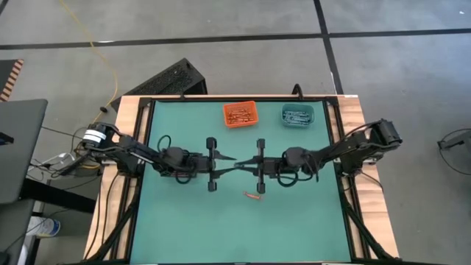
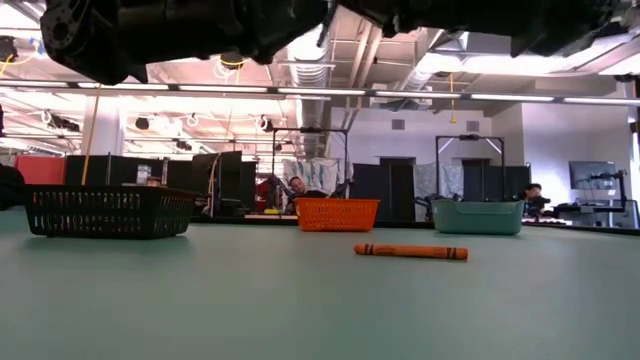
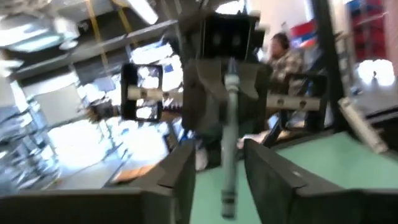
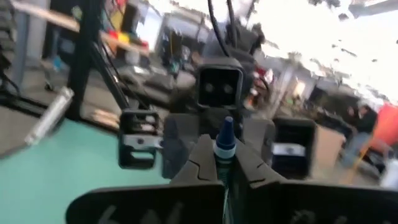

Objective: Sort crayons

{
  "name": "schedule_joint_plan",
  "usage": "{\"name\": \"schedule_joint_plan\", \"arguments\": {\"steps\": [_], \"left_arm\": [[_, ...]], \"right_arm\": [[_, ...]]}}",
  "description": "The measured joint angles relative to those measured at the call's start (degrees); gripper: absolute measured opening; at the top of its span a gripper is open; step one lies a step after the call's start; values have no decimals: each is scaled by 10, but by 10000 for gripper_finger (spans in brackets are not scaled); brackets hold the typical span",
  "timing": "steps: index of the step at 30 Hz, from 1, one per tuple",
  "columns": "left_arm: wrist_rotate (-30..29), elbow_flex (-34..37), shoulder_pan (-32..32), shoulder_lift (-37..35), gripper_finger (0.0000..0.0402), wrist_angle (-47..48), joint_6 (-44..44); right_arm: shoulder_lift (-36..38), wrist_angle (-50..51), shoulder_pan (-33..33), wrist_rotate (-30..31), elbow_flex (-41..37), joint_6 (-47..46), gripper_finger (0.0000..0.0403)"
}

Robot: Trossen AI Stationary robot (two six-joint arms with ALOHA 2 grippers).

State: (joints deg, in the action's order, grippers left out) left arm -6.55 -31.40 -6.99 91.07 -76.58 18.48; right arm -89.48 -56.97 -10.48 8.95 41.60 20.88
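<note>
1. Mid-table, tip to tip: right gripper [image 4: 225, 163] clamped on a blue-teal crayon [image 4: 224, 142], taken over from the left gripper [image 3: 219, 169], fingers parted around the stick.
2. Risk: left releasing before the right grip is firm, dropping the crayon onto the table [image 1: 184, 221].
3. Low and high views: orange crayon [image 2: 410, 251] lying flat near mid-table; orange bin [image 1: 241, 114] and teal bin [image 1: 297, 114] at the rear edge.

floor [image 1: 221, 22]: grey tiles | ceiling lights [image 2: 330, 92]: strip, lit
</note>
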Motion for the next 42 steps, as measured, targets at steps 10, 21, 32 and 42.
{"name": "schedule_joint_plan", "arguments": {"steps": [10,21,32,42], "left_arm": [[-200,9,-2,-73,184,331,-46],[-194,9,-2,-134,183,648,-237],[-193,9,-8,-134,183,648,-231],[-193,9,-17,-134,183,648,-251]], "right_arm": [[168,340,66,60,0,0,11],[288,710,350,17,0,-25,9],[150,919,485,2,115,56,8],[43,934,512,64,134,232,10]]}}
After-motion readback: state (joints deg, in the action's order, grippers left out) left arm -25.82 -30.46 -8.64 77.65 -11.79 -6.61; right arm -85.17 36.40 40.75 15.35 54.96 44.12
